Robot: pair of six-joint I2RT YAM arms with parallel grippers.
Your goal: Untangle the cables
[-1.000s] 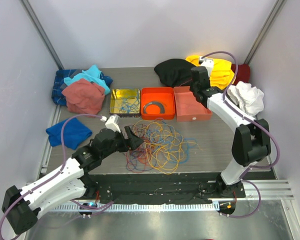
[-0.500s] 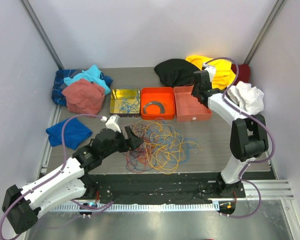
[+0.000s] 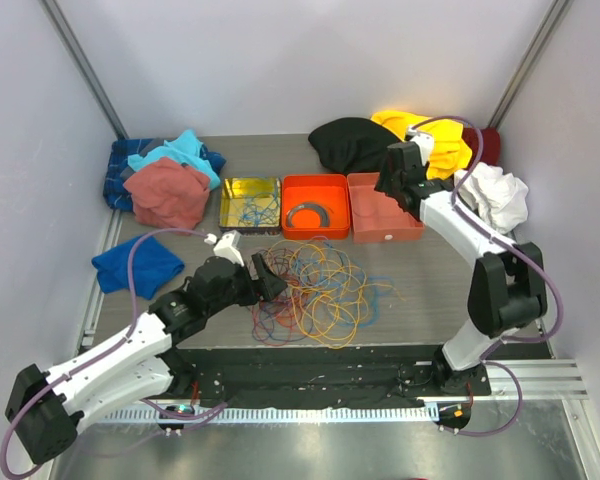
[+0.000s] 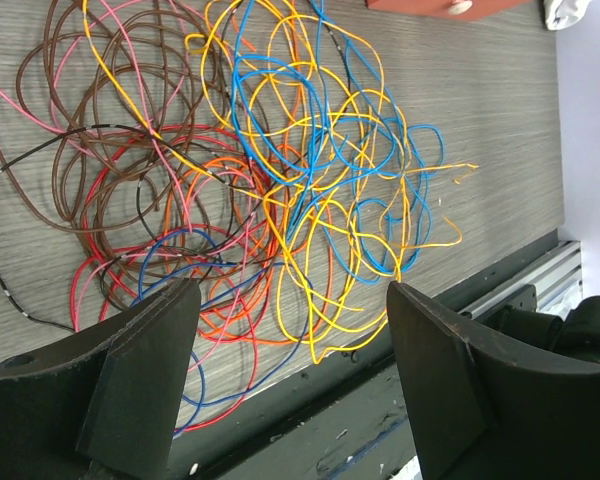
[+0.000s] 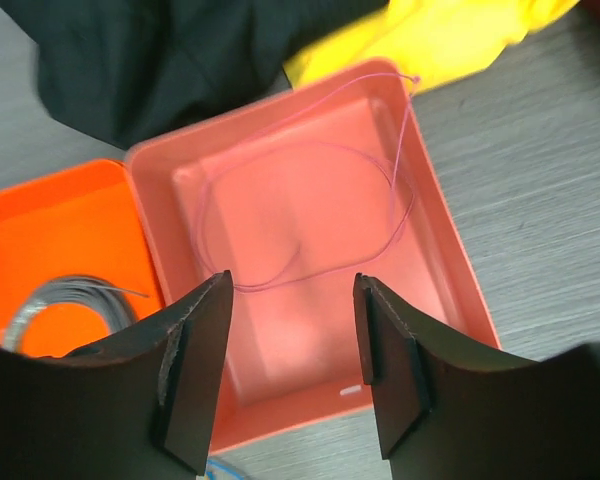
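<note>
While we hold our left gripper (image 4: 292, 300) low with its fingers spread wide, the cables (image 3: 320, 290) lie in a loose tangle at the centre of the top view, just right of that gripper and below the trays. At upper right, our right gripper (image 5: 290, 290) hangs over the coral tray (image 5: 310, 350), fingers apart and pinching nothing. A single pink wire (image 5: 405, 130) lies looped on the tray floor. Left of it, we see a grey strip (image 5: 50, 300) in the orange tray (image 5: 70, 230).

Left end effector (image 4: 292, 296) and right end effector (image 5: 292, 284) gape.
</note>
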